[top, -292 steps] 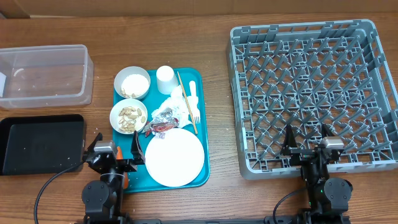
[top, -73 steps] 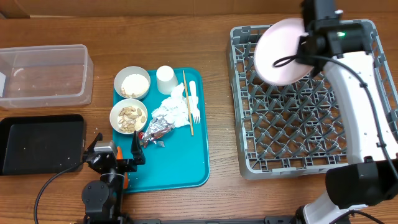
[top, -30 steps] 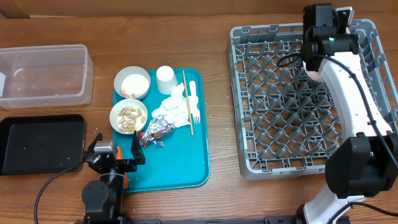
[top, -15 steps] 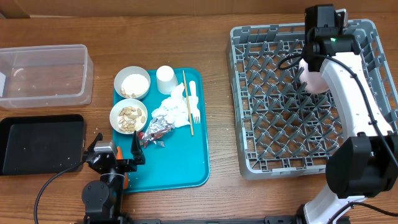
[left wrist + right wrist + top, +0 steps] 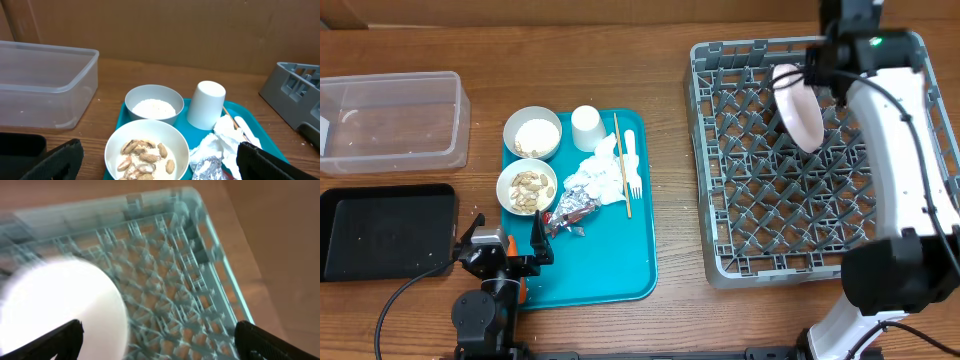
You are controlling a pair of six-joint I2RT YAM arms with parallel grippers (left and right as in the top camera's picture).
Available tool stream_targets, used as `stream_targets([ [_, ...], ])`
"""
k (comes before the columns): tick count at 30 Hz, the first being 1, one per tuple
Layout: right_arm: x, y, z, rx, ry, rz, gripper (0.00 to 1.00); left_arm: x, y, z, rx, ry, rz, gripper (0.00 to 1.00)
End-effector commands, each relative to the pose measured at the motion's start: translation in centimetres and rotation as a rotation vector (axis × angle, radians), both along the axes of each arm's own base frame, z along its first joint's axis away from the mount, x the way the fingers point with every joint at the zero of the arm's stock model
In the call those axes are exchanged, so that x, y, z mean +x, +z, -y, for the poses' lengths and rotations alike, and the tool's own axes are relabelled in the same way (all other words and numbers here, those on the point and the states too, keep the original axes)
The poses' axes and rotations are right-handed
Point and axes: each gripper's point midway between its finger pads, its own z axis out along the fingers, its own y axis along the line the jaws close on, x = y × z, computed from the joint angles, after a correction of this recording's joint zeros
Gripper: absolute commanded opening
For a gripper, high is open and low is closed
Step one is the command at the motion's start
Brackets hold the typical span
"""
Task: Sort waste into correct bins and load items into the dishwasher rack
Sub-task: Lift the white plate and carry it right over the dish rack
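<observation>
Plate [image 5: 798, 106] sits in rack [image 5: 770, 220], we see left fingers [image 5: 55, 165] and right fingers [image 5: 50, 342] wide apart, empty; bowls [image 5: 532, 133], cup [image 5: 585, 128], fork [image 5: 632, 165], waste [image 5: 592, 182] not yet done.

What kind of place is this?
Likely a robot lab bench staged as a dish-clearing station: a grey dishwasher rack, a teal tray of used dishes, plus a clear tub and black tray.

overhead straight down — left wrist low by tray [image 5: 610, 260], right above rack [image 5: 750, 200]

No legible text or markings
</observation>
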Motion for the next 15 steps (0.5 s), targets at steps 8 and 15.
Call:
stream_targets([
  [8,-1.3,8.6,-7.5,0.415,0.214,0.180,1.00,0.0,0.0,-0.1,0.016,0.004,0.004,1.00],
  [15,-2.4,2.9,-10.4,0.428,0.287,-0.033,0.91,0.0,0.0,-0.1,0.016,0.004,0.004,1.00],
])
